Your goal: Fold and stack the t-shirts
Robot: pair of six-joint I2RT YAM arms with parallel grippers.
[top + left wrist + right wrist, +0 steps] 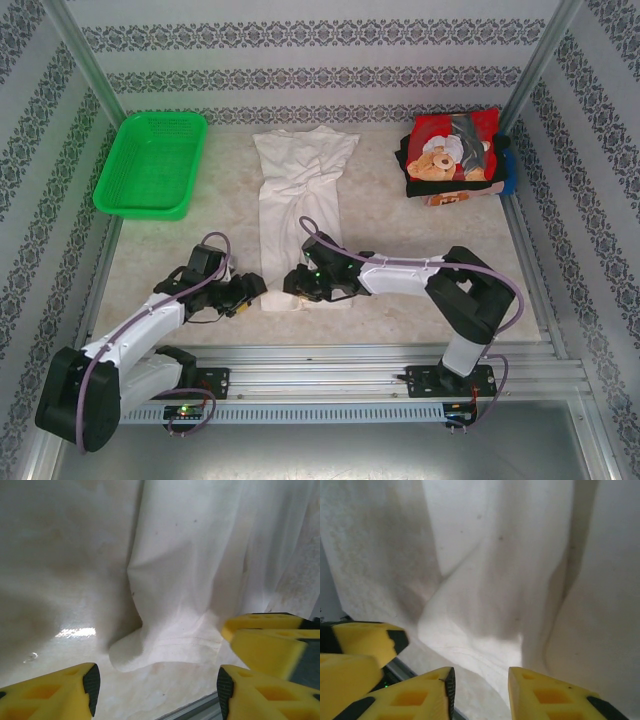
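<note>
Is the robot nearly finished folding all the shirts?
Partly. Done: a folded pile sits far right, red teddy-bear shirt on top. In hand: the white shirt lies folded into a long strip, with the left pincer and right pincer at its near hem. Left: fold it shorter and put it on the pile.

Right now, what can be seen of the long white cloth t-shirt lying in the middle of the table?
The white cloth t-shirt lies flat on the pale table, sides apparently folded inward into a narrow strip, short sleeves at the far end, hem nearest the arms. It looks soft, thin and creased. The left gripper stands open before its left hem corner; the right gripper has its jaws apart astride a raised hem fold.
</note>
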